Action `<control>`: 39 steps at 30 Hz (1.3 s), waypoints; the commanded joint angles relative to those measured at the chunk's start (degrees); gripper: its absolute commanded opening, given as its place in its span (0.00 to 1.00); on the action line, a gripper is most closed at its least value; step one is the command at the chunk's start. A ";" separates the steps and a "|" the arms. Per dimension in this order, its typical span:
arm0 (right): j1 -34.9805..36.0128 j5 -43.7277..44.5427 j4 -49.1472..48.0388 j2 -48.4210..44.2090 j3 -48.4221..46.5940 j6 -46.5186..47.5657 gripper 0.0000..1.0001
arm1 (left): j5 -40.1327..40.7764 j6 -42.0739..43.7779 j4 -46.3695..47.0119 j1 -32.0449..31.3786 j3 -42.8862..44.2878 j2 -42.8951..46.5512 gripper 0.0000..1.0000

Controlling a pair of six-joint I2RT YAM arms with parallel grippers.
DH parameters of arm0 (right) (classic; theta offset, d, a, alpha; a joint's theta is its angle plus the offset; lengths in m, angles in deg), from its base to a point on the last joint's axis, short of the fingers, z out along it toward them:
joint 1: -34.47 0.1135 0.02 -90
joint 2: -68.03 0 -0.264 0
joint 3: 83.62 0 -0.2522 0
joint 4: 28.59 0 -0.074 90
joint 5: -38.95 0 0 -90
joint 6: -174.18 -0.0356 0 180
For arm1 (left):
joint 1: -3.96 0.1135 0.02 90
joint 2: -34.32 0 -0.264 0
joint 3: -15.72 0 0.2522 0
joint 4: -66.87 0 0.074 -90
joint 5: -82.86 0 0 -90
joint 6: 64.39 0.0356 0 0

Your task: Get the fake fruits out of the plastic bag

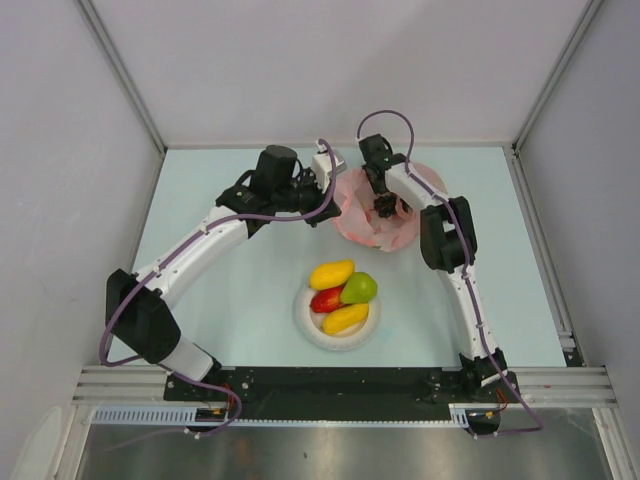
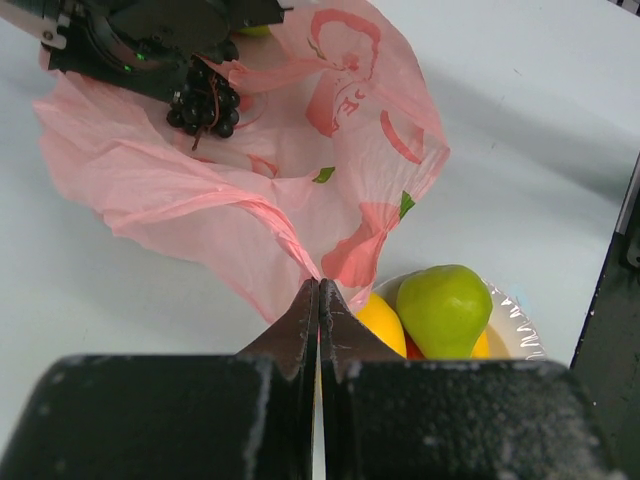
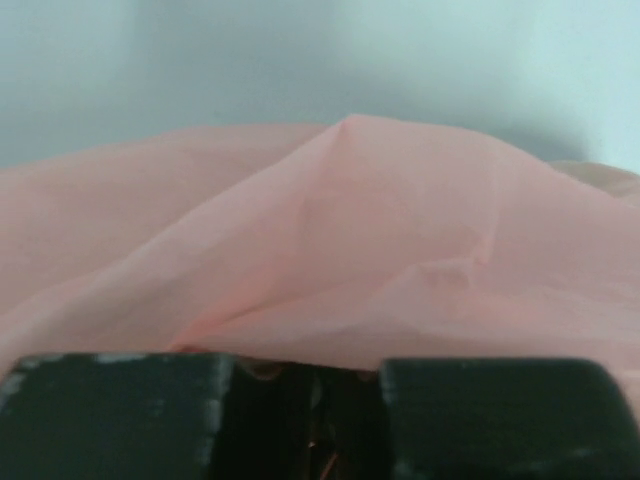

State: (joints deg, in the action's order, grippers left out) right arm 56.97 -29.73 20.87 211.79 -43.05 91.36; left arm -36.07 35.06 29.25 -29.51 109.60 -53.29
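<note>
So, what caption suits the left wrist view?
Left gripper pinches the rim of the plastic bag while the right gripper grips the grape bunch at its mouth.

No word, brand, number or sign can be read in any of the views. The pink bag (image 2: 340, 170) is printed with red and green shapes. One red shape near its upper edge holds a few small pale marks that might be letters, but the thin plastic is too crumpled and the marks too small to tell.
</note>
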 commanded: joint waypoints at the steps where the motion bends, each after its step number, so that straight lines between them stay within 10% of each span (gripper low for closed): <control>1: 0.62 -1.72 -1.25 -2.44 -0.89 -0.24 0.21 | -1.92 -0.23 2.24 0.07 1.97 0.34 0.00; 5: 0.26 1.17 -1.95 -1.29 -1.95 0.64 0.50 | -2.45 0.56 0.75 -0.01 2.59 0.86 0.00; 18: -1.67 6.90 -4.24 1.16 -1.86 3.98 0.83 | -2.54 3.47 -1.10 -0.01 3.47 2.36 0.00; 25: -0.71 4.52 -4.76 4.67 -2.83 6.95 0.78 | -2.89 2.24 -0.14 -0.01 3.64 1.66 0.00; 34: -0.88 -3.82 -5.92 3.20 -7.75 19.53 0.24 | -2.19 2.06 0.12 -0.01 3.91 0.87 0.00; 39: -1.58 -11.03 -1.35 -2.86 -6.09 17.96 0.11 | -2.19 2.15 0.91 -0.01 4.17 0.08 0.00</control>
State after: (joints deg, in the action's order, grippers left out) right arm 55.92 -30.82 15.45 215.51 -48.95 108.98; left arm -36.48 37.20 28.40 -29.51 111.06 -53.27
